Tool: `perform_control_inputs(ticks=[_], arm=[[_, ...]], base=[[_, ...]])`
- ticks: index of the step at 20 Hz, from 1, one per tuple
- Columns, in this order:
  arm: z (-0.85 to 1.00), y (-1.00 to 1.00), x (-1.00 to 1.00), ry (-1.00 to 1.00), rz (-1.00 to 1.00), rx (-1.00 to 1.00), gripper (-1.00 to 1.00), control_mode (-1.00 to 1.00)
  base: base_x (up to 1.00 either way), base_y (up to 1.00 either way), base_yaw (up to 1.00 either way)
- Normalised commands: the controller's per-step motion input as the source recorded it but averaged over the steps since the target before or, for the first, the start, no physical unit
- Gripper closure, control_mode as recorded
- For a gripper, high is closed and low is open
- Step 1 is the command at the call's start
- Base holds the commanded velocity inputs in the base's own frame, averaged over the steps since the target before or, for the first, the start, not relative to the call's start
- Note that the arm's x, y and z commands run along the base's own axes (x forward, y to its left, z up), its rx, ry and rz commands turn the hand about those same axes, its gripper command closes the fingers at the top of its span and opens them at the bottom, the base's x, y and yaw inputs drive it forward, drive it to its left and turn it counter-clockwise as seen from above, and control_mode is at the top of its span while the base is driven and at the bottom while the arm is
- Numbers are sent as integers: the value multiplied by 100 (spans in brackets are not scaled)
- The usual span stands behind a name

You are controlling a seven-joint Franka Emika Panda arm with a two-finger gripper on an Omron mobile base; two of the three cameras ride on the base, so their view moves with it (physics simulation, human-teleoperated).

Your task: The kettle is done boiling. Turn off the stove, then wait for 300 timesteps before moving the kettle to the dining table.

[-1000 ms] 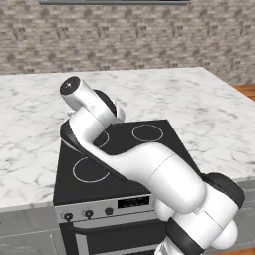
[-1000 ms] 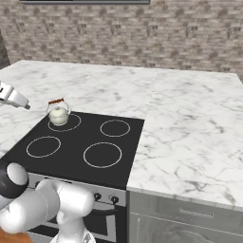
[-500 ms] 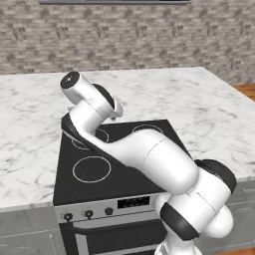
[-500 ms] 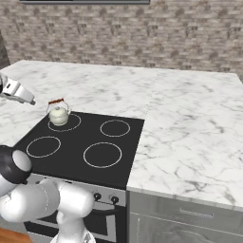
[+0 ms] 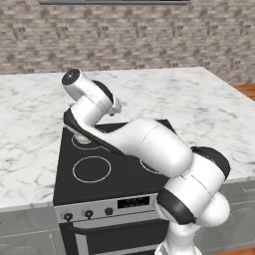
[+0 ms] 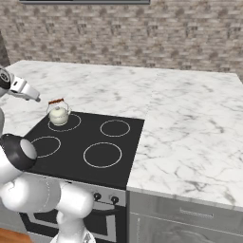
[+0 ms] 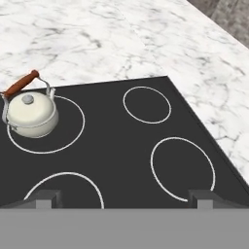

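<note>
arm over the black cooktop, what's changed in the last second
The white arm has swung leftward and a bit higher over the flat black glass cooktop; in the right base view its hand climbed the left edge. The gripper is open, holding nothing. The small cream-white kettle stays on its back-left burner, untouched.

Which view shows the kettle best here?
The hand view: the kettle sits unobstructed on its burner ring, handle and lid clear. The right base view shows it smaller; in the left base view the arm covers it.

Cream-white kettle (image 7: 30,115) with reddish-brown handle, black stove (image 6: 80,147) with white burner rings, white-and-grey veined marble surface (image 6: 190,128), grey-brown brick wall (image 6: 142,38).
</note>
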Motion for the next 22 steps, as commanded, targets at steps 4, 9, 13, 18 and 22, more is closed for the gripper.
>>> perform_control_inputs(ticks=[4,9,13,18,22], arm=[[-8,0,30,0,0,1,-100,-100],[-8,2,31,0,0,0,-100,-100],[-7,3,30,0,0,0,-100,-100],[-9,6,26,0,0,0,-100,-100],[-8,6,12,0,0,1,-100,-100]], base=[[0,0,0],[0,0,0],[0,0,0],[0,0,0],[0,0,0]])
